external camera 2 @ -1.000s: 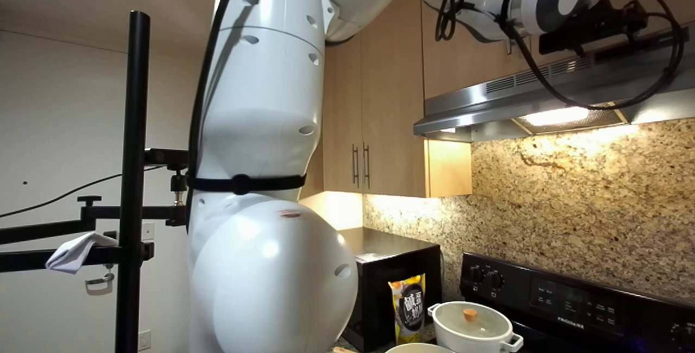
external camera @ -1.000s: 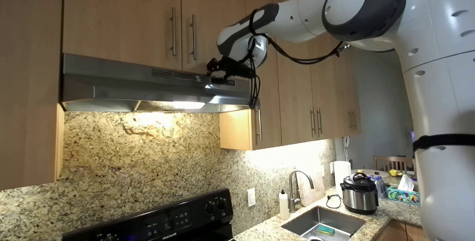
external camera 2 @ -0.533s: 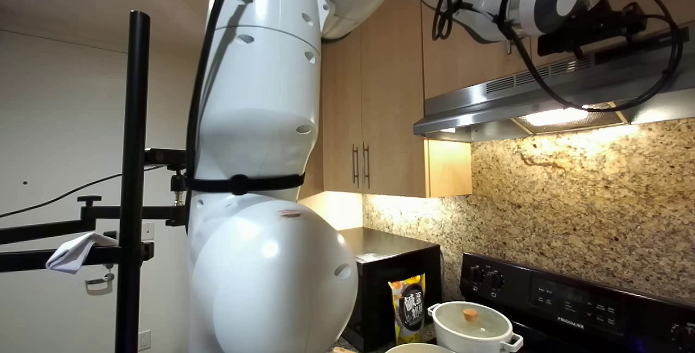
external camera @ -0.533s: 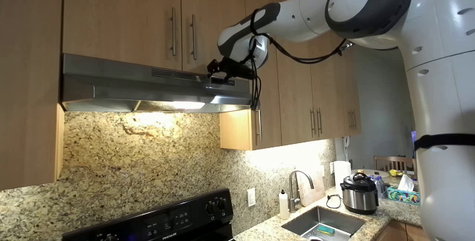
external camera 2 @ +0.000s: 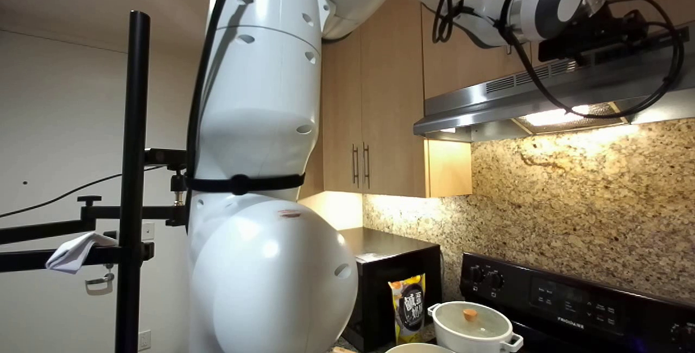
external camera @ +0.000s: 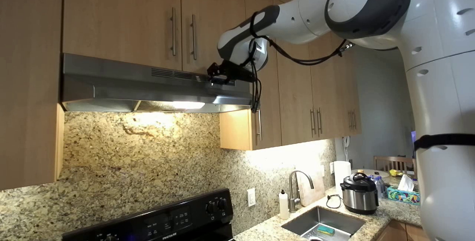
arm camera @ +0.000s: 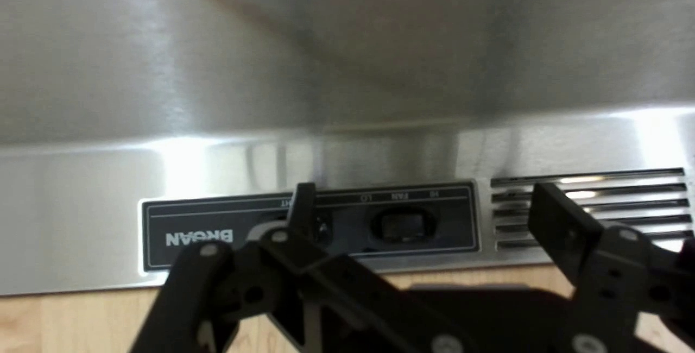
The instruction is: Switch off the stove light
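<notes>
The long silver-grey range hood [arm camera: 233, 81] looks like brushed stainless steel, smooth and streaked with soft reflections; the black rectangular control panel [arm camera: 347, 233] set into it looks like slick plastic with pale print. The black two-fingered end effector [arm camera: 426, 209] is mostly matt. In both exterior views the flat pale-brown cabinets [external camera: 122, 18] show smooth wood grain, and the tan speckled backsplash [external camera: 141, 167] looks like stone — as, in an exterior view, does the mottled kitchen surface [external camera: 267, 229]. The bulky white robot arm [external camera 2: 266, 282] is glossy. The round white pot [external camera 2: 469, 345] looks enamelled — its see-through lid [external camera 2: 491, 323] like glass, its orange-brown knob [external camera 2: 470, 315] like wood.

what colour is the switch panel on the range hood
The switch panel is black with pale print; it shows best in the wrist view.
</notes>
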### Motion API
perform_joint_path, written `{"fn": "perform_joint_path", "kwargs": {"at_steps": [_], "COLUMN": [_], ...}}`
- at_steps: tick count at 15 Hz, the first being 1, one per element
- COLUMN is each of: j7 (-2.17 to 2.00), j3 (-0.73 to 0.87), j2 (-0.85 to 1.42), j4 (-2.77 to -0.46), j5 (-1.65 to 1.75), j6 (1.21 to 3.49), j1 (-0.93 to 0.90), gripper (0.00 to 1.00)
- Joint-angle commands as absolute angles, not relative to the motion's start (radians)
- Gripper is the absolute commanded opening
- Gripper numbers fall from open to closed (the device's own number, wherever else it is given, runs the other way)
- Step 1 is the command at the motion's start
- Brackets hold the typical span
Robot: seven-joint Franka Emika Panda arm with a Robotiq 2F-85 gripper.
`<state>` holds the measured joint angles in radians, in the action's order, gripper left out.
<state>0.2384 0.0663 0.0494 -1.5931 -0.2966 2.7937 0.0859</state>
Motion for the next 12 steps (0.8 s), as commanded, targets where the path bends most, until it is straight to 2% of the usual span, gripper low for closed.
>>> {"fn": "perform_joint_path", "kwargs": {"at_steps": [1,12], "j7": [0.243,0.245], "j3": [0.07,0.077], "j2": [0.051,0.084], "j4": [-1.586,-1.544], "j5": [-0.278,-0.284], "j6": [2.806,2.803], "j1": [0.088,0.085], "gripper": [1.0,1.0]}}
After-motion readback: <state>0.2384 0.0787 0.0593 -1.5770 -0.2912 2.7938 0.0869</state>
